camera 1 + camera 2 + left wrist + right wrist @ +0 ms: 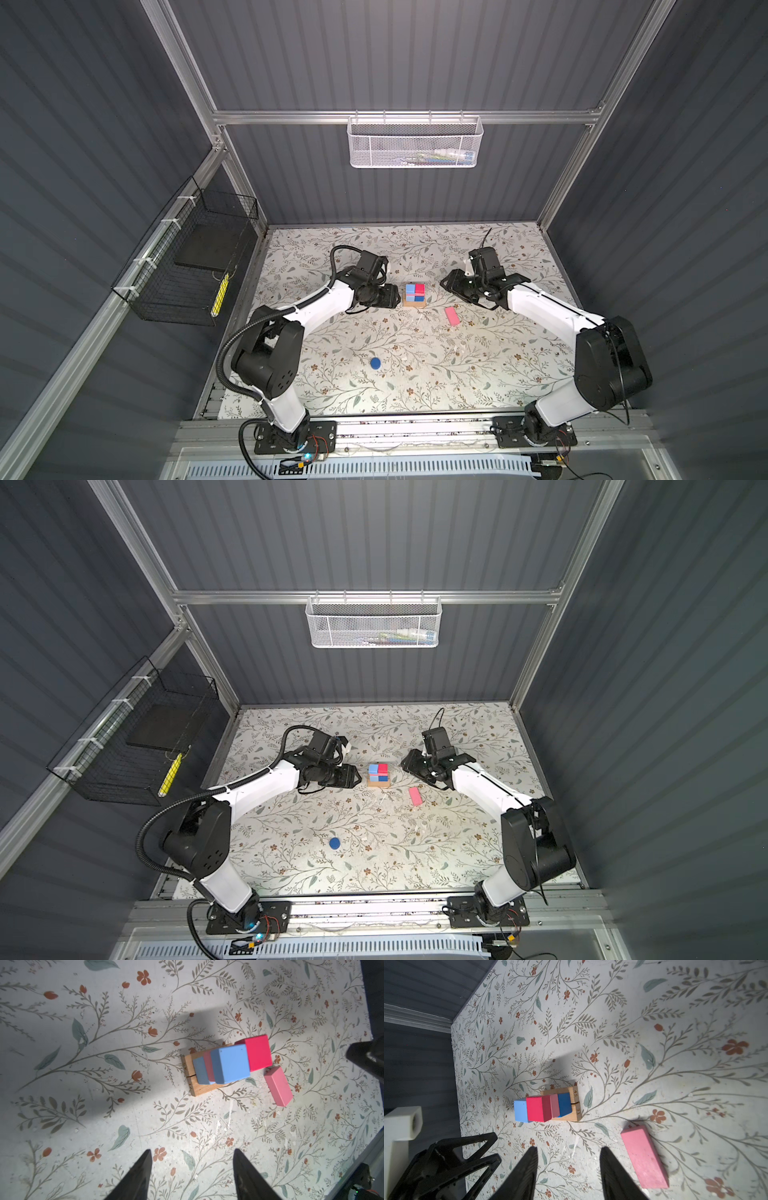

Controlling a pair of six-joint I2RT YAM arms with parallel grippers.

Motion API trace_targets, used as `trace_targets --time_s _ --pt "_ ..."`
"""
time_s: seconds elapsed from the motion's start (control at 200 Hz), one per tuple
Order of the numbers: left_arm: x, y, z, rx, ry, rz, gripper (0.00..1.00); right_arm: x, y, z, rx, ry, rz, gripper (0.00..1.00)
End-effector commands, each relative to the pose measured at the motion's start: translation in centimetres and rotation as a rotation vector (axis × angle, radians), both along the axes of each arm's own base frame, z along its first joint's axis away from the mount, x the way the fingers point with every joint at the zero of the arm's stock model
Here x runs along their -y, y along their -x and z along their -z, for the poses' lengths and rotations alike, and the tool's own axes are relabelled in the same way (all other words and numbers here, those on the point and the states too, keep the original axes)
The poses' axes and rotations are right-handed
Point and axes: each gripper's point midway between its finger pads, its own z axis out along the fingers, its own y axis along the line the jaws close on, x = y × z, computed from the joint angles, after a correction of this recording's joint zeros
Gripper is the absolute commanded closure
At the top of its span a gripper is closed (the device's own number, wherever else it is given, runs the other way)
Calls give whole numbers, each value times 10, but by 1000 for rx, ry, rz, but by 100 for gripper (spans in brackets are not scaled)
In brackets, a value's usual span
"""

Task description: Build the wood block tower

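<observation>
The tower [414, 295] [379, 775] stands mid-table: two tan oblongs [193, 1084] [574, 1103] as a base, with blue cubes [232, 1064] [564, 1104] and a red cube [258, 1053] [536, 1108] on them. A pink piece [554, 1105] shows between the cubes. A loose pink oblong [451, 316] [415, 796] [278, 1085] [643, 1157] lies flat to the tower's right. The dark blue disc [375, 363] [335, 843] lies nearer the front. My left gripper [395, 296] [192, 1152] is open and empty just left of the tower. My right gripper [444, 283] [569, 1150] is open and empty to its right.
A white mesh basket [415, 143] hangs on the back wall. A black wire basket [187, 270] hangs on the left wall. Dark walls close the floral table [415, 374] on three sides. The left gripper's fingers [488, 1147] show in the right wrist view.
</observation>
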Motion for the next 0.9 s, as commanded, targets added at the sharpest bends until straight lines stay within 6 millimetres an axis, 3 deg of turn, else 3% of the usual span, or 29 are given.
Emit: trace_targets --time_s 0.0,0.235,0.896 --pt "7 -6 6 2 1 10 39 3 0 -6 29 -14 -7 49" --pt "16 -11 15 -34 33 -6 39 6 0 -3 25 -26 0 49" --pt "34 -16 14 -61 137 -28 31 10 1 -2 26 -34 11 49"
